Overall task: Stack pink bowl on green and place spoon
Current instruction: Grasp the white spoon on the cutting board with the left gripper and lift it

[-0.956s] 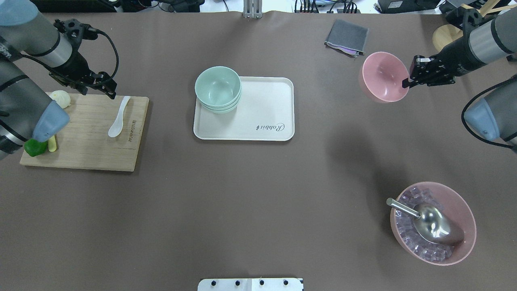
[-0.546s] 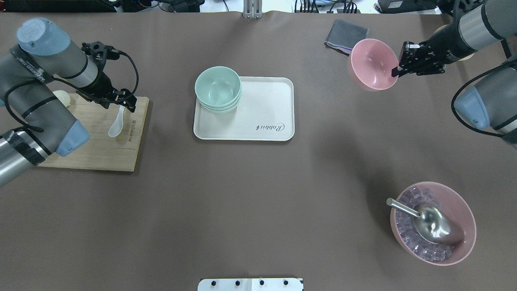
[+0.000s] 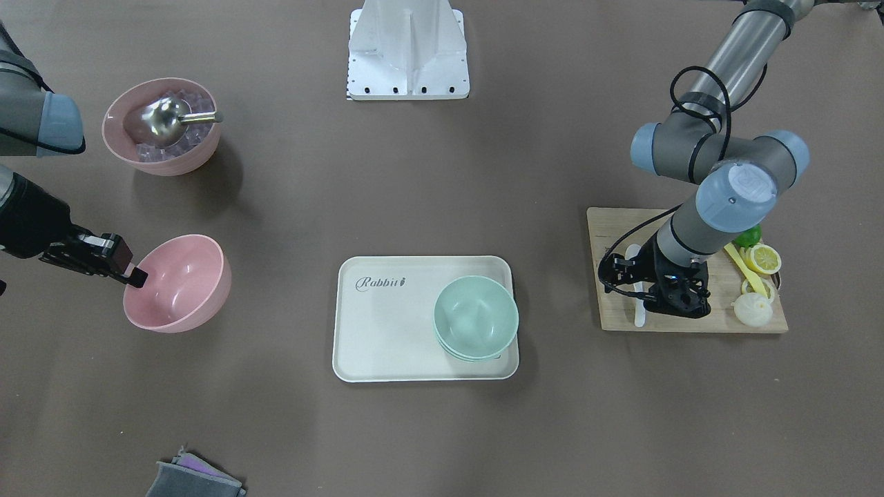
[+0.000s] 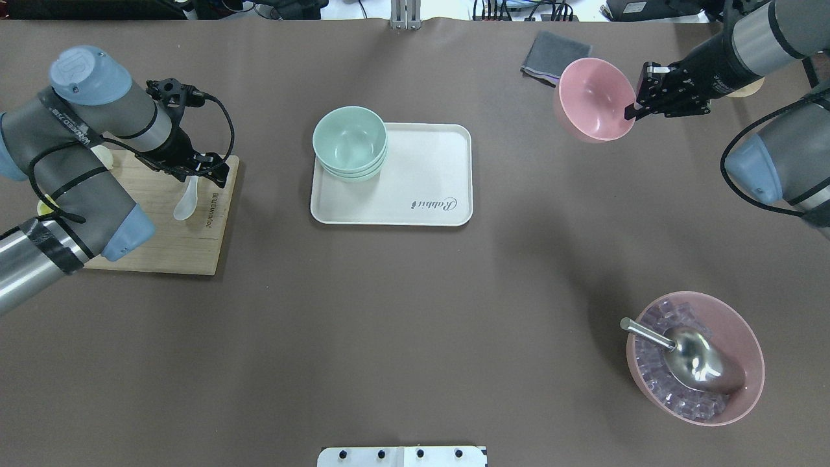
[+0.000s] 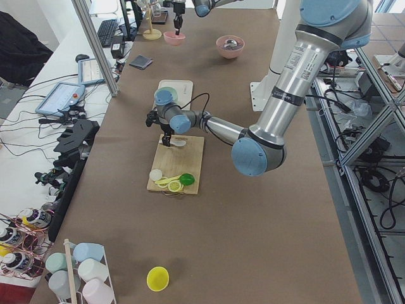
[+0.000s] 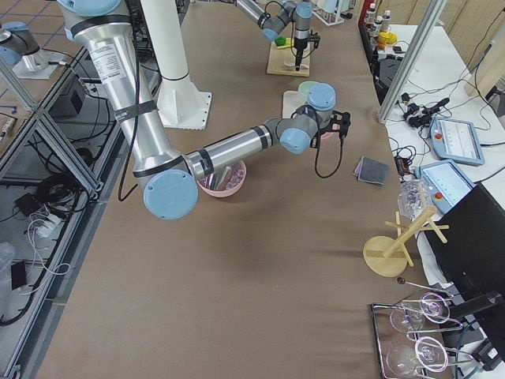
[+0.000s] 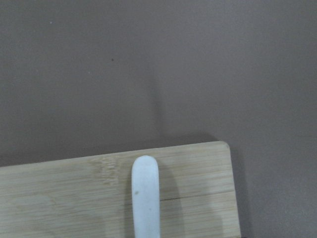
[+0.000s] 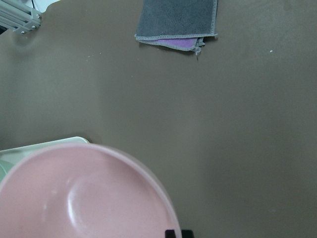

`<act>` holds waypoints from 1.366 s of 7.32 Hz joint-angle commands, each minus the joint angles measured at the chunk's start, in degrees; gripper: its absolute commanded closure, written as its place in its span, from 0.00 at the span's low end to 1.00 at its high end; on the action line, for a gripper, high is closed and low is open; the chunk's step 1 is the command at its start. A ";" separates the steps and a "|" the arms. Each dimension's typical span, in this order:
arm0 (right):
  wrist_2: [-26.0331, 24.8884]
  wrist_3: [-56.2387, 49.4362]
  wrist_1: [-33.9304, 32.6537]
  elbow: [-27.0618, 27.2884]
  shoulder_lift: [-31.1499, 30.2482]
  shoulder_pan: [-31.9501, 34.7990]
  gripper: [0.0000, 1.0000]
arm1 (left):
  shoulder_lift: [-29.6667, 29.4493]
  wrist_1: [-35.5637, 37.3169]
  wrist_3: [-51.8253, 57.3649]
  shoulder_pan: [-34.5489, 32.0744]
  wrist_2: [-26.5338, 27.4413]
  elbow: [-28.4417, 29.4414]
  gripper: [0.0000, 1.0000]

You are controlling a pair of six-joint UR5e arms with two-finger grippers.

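The pink bowl point(image 4: 593, 97) hangs tilted above the table at the far right, and my right gripper point(image 4: 632, 110) is shut on its rim. The same bowl point(image 3: 176, 283) and right gripper point(image 3: 135, 276) show in the front view, and the bowl point(image 8: 84, 193) fills the right wrist view. The green bowl point(image 4: 350, 139) tops a nested stack on the corner of a white tray point(image 4: 421, 188). The white spoon point(image 4: 185, 204) lies on a wooden board point(image 4: 162, 240). My left gripper point(image 4: 206, 172) hovers open over the spoon's handle point(image 7: 146, 198).
A larger pink bowl point(image 4: 694, 357) with ice cubes and a metal scoop stands at the near right. A folded grey cloth point(image 4: 554, 55) lies at the far edge beside the held bowl. A lemon half point(image 3: 763, 259) and other food sit on the board's outer end.
My right gripper has carried the pink bowl farther back and slightly left. The left arm has swung right along the board until its gripper is over the spoon's handle.
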 commanded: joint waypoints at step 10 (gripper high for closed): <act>-0.18 -0.08 0.00 -0.21 -0.06 -0.02 1.00 | 0.40 0.04 0.53 -1.30 -0.28 -0.53 0.42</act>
